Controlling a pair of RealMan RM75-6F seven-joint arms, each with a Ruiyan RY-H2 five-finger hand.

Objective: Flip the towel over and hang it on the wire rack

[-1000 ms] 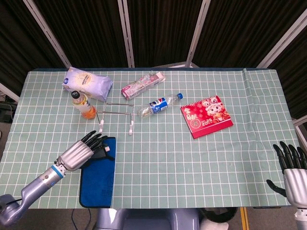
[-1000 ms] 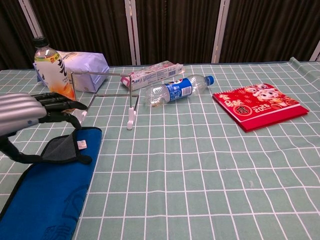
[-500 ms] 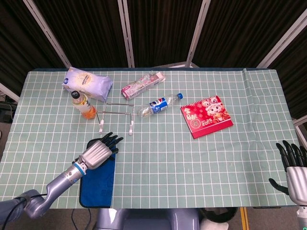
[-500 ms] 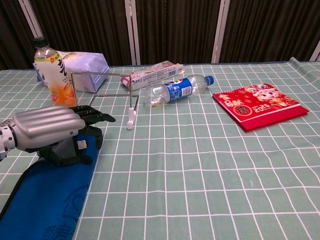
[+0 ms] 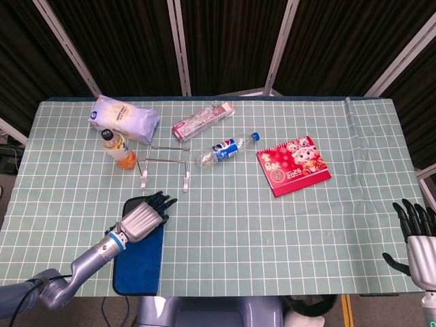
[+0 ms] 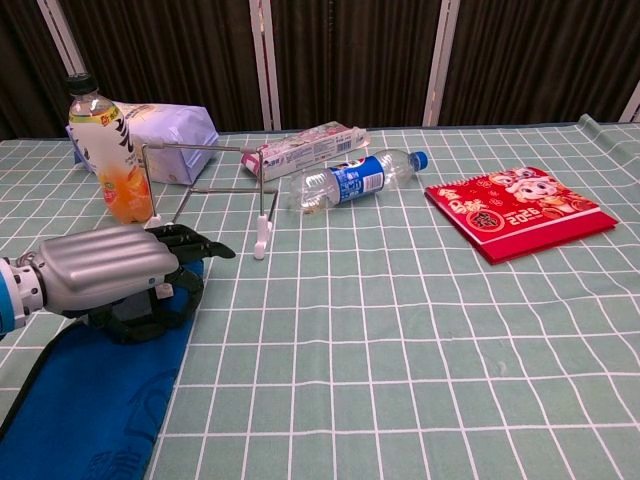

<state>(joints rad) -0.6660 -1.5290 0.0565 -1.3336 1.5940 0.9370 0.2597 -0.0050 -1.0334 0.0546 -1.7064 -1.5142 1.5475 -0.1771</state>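
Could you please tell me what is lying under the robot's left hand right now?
The far end of the blue towel lies beneath the left hand; its white tag shows beside the fingers. Whether the fingers grip the cloth is hidden.

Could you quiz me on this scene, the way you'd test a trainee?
1. True or false: the towel already hangs on the rack.
2. Which hand is over the towel's far end: A left, B right?
3. Fill in: the Pepsi bottle lies on its ____.

Key: 1 false, it lies on the table; 2 A; 3 side.
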